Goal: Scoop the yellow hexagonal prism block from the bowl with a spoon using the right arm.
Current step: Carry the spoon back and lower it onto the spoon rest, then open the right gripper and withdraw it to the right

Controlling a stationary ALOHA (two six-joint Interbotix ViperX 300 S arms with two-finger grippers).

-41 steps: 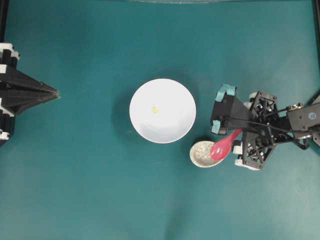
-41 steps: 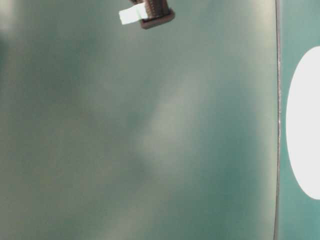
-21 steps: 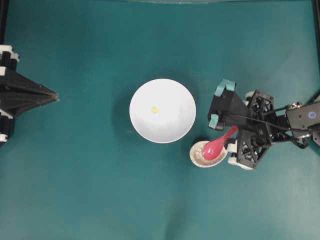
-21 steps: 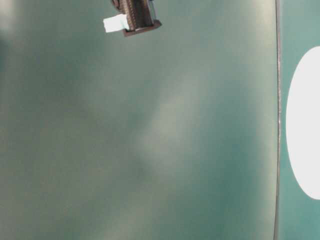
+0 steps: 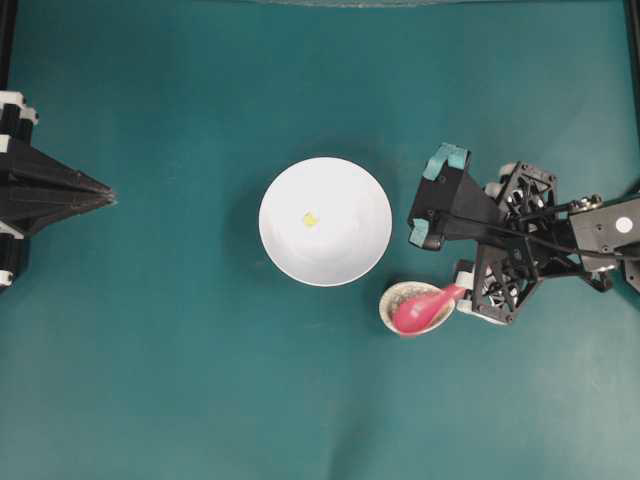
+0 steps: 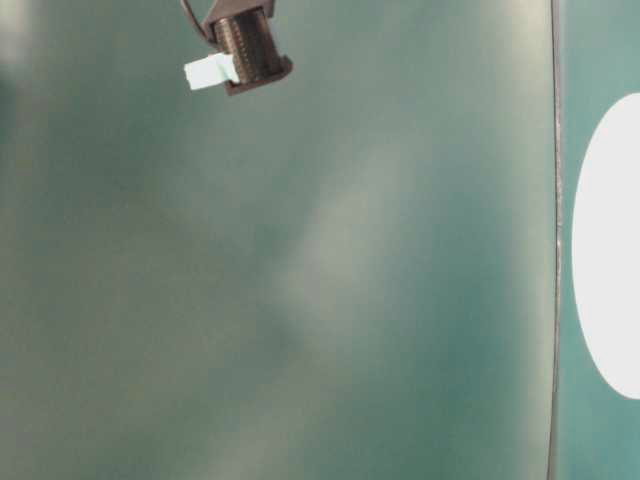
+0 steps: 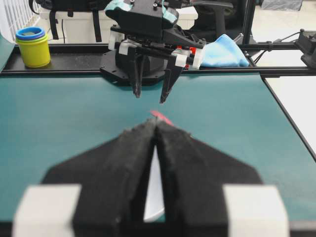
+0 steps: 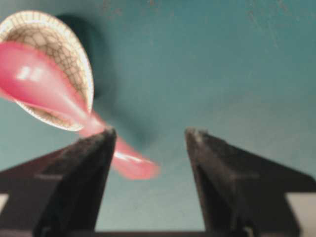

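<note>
We see a teal worktop [image 5: 180, 380] filling the overhead view, matte and evenly lit, with a black rail along its left edge. Near its middle stands the bowl [image 5: 345, 255], white and glossy, and inside it, a little left of centre, lies the yellow hexagonal prism block [image 5: 310, 219]. Just beside the bowl's lower right rim sits a small speckled spoon rest [image 5: 400, 293], and the spoon [image 5: 422, 308] lies with its pink-red scoop in the rest and its handle pointing out to the right. The right gripper [image 8: 148, 134] hangs over that handle with its jaws wide apart; in the right wrist view the handle tip shows just inside the left jaw, not clamped, and whether it touches we cannot tell. The left gripper [image 7: 156, 131] waits well apart at the left edge of the worktop, its jaws together and holding nothing. From the left wrist view we see the room beyond the far edge: a black rail, a yellow cup [image 7: 32, 50] stacked with a blue one on top, a crumpled blue cloth [image 7: 224, 52], and pale furniture behind. The table-level view is a blurred grey-green surface with a white oval at its right edge.
</note>
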